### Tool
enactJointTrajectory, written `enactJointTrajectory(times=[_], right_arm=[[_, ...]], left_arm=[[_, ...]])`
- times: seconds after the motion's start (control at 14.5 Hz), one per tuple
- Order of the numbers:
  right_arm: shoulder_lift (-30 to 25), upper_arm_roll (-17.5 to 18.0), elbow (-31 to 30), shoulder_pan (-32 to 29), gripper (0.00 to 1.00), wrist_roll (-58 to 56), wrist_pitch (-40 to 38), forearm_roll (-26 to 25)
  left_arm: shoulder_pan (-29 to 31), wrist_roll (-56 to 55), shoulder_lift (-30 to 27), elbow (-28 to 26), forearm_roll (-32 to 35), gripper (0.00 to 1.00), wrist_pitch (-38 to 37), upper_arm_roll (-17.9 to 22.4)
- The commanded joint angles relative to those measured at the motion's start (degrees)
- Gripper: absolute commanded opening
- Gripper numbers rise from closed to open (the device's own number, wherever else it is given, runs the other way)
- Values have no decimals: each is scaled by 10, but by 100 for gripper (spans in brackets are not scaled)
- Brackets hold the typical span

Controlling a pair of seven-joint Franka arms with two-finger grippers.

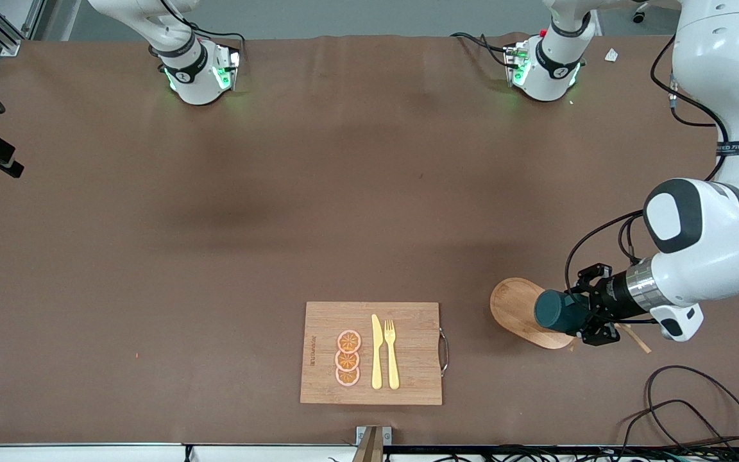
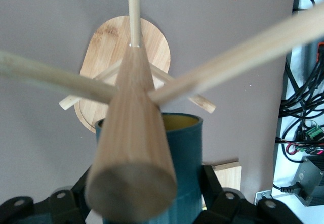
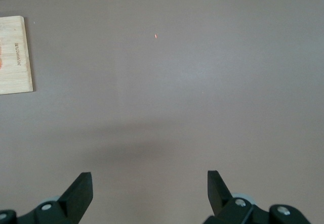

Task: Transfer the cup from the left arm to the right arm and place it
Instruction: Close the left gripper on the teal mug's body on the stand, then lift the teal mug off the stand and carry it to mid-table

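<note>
- Two arms on site; only the left is engaged. The left gripper (image 1: 580, 316) is clamped on the cup (image 1: 557, 311), jaws closed against its sides, holding it on its side in the air over the oval base (image 1: 516, 307) of the wooden peg stand (image 2: 132, 133), at the left arm's end of the table.
- Left wrist view: the stand's pegs cross close in front of the cup's mustard-yellow mouth (image 2: 179, 121). Judgement: the cup should be drawn clear along the peg line, without twisting, before any swing toward the table's middle; a sideways pull risks snagging a peg or tipping the stand.
- Grip should leave enough of the cup's body exposed for the second arm to take hold.
- Right gripper (image 3: 149, 193) waits with jaws wide apart above bare table.
- Surface: brown table covering (image 1: 215, 256), flat. A bamboo cutting board (image 1: 318, 333) carries orange slices (image 1: 348, 357), a knife (image 1: 376, 353) and a fork (image 1: 392, 354).
- Loose cables (image 1: 677, 410) lie at the table edge near the left arm.
</note>
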Motion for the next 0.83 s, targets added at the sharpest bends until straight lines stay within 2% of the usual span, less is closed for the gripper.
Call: enactJointTrajectory(times=[0.0,0.41,0.76], right_arm=[[-2,-1,2,4,100,-2,-4,-8],[-2,-1,2,4,100,-2,-4,-8],[-2,-1,2,4,100,-2,-4,-8]], left_arm=[[-3,0,-18,7,-7,51,-6,-3],[-18,0,-60,6,20,51,-31,-42],[-130,-32,-62,6,143,51,-31,-49]])
